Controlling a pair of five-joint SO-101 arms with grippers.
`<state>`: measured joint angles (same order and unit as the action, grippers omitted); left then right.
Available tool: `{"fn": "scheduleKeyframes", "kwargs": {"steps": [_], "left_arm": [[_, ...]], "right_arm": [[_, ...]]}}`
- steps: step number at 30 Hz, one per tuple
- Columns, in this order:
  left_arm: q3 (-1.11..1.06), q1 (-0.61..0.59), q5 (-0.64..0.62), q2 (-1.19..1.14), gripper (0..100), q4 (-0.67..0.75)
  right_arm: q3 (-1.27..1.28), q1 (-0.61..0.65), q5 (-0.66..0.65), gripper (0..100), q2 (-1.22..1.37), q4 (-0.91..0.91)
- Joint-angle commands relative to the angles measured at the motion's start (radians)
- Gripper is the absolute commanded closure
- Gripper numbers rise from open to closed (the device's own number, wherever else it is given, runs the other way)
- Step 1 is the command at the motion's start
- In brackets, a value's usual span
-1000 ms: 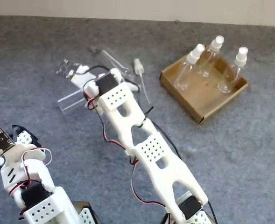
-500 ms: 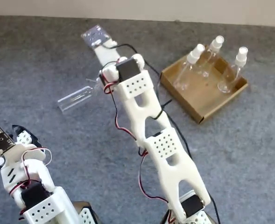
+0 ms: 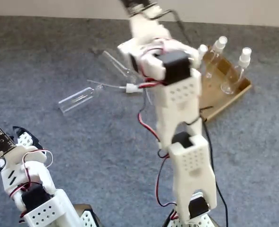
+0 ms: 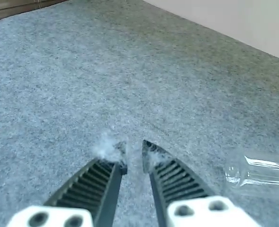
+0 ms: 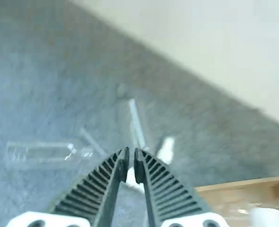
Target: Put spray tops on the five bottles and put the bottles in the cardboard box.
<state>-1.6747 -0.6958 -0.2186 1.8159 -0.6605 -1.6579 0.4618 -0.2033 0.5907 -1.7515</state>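
The desk [image 3: 44,47] is grey and carpeted. The box [image 3: 229,99] sits at its far right with three capped bottles [image 3: 242,66] upright inside. Two bare bottles lie well left of the box, one [image 3: 77,100] nearer me and one [image 3: 114,64] farther. A spray top [image 3: 130,88] lies between them, its tube toward the nearer bottle's mouth. My right tool [image 5: 130,158] hangs high above these, clenched to a slit on nothing. My left tool [image 4: 133,153] is likewise clenched, low on my side. Judgement: fourth capping pending. I should release the right tool wide and descend on the top's head, never the tube, while the left steadies the bottle.
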Motion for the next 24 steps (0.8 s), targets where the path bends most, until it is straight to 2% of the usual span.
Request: {"fn": "scheduleKeyframes", "kwargs": {"steps": [1,13,18,24], "left_arm": [[-0.019,0.021,0.014,0.002,99,-0.003],[-0.019,0.022,0.014,0.002,99,-0.003],[-0.019,0.022,0.014,0.002,99,-0.003],[-0.019,0.073,0.046,0.004,99,-0.029]], "right_arm": [[-0.116,-0.079,0.012,97.9,-0.159,-0.022],[-0.116,-0.366,0.012,97.9,-0.404,-0.022],[-0.107,-0.433,0.012,97.8,-0.504,-0.022],[0.197,-0.466,0.012,97.8,-0.733,-0.019]]}}
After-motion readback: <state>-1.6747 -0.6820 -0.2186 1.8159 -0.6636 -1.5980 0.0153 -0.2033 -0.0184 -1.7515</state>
